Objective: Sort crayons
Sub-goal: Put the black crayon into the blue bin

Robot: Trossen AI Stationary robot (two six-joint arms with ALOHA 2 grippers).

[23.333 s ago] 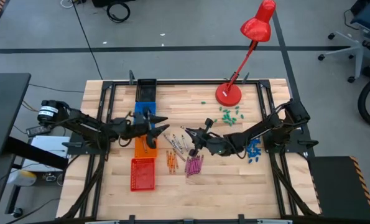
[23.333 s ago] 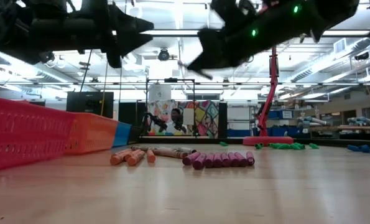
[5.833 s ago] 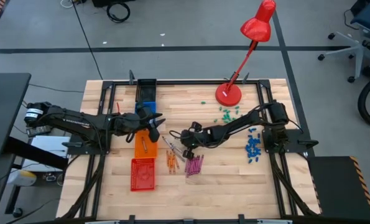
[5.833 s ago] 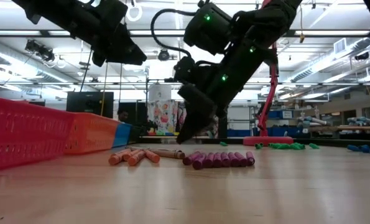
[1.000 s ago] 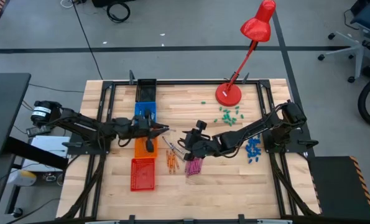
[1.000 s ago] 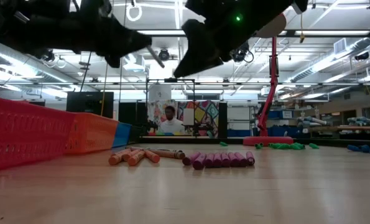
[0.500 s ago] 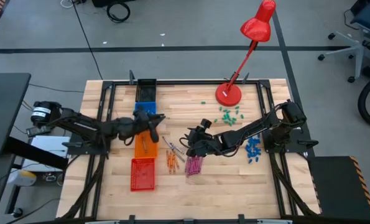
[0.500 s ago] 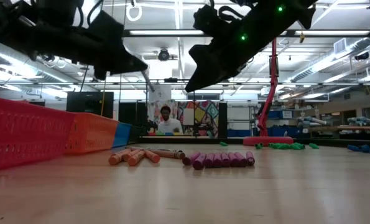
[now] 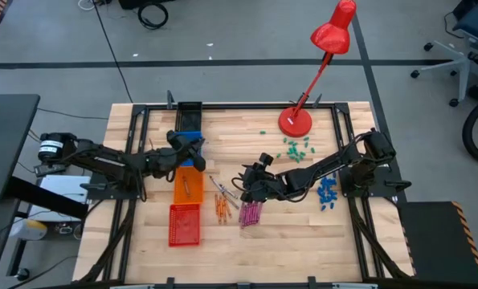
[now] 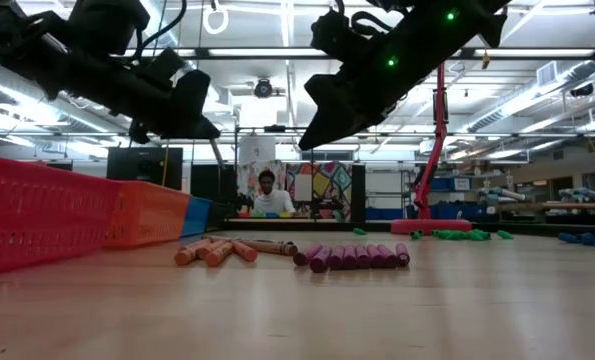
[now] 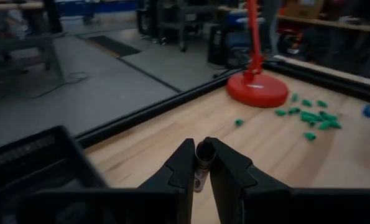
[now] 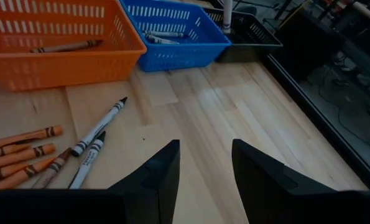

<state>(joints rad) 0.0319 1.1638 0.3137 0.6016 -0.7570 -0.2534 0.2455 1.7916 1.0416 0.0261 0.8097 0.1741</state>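
The left gripper (image 11: 201, 163) clamps a crayon (image 11: 203, 163) above the blue basket (image 9: 189, 142); the right gripper (image 12: 204, 163) hangs open over bare table (image 12: 234, 106).

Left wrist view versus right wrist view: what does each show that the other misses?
Only the left wrist view shows the left gripper shut on a grey crayon, plus the red lamp base and small green bits. Only the right wrist view shows the open right gripper, the orange basket, blue basket and loose orange crayons. Both show the wooden table.
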